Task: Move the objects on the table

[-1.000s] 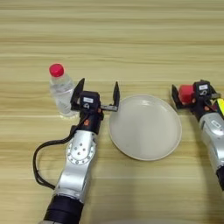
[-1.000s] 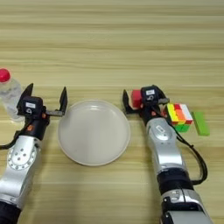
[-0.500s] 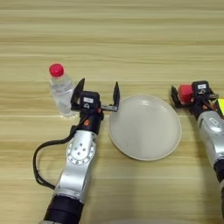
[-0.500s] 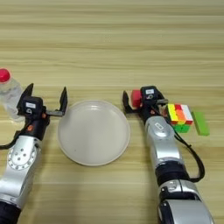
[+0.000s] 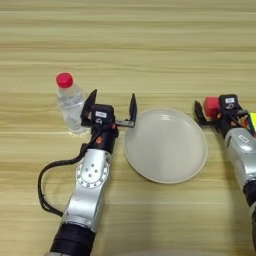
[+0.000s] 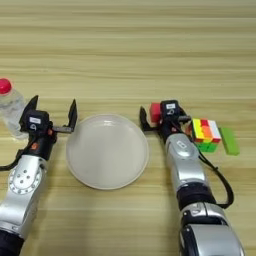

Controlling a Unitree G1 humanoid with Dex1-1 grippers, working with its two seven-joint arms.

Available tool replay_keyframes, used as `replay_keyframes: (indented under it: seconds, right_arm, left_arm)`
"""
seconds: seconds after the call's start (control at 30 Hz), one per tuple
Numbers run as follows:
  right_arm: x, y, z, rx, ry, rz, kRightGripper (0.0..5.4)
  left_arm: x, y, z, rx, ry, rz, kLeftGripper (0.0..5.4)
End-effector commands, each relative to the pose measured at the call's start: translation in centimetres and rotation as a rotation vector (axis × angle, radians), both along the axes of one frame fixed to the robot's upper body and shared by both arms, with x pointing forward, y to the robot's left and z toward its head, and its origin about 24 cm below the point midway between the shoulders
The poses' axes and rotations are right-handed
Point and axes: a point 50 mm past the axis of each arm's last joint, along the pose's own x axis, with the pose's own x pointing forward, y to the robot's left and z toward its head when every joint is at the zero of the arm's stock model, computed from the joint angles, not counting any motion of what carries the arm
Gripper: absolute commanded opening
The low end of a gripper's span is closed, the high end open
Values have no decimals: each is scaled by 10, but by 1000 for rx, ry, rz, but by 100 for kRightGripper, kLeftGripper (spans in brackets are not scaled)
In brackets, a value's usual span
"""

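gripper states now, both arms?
Left gripper: open, empty, between the clear plastic bottle and round cream plate.
Right gripper: open around the small red cube.

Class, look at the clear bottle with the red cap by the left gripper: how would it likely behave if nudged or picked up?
The bottle stands upright, tall on a narrow base, so a nudge near the cap would probably tip it. Its round body suggests it would roll once down. The clear plastic wall may be smooth and yield under the left gripper fingers.
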Motion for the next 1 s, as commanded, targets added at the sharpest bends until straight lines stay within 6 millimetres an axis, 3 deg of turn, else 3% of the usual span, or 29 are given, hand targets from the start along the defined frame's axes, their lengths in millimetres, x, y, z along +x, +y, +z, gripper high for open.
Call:
replay_keyframes:
  seconds: [0.03, 0.13, 0.33, 1.0]
  right_arm:
    - [3, -1, -2, 20, 26, -5, 537]
    - [3, 0, -2, 19, 25, -2, 537]
    - [3, 0, -2, 22, 22, -4, 481]
    - [3, -1, 3, 19, -19, -8, 250]
  left_arm:
    - [0, -7, 0, -23, 4, -8, 540]
    - [0, -6, 0, -23, 4, -6, 540]
    - [0, -5, -2, -22, 10, -4, 540]
    - [1, -5, -2, -20, 11, -4, 540]
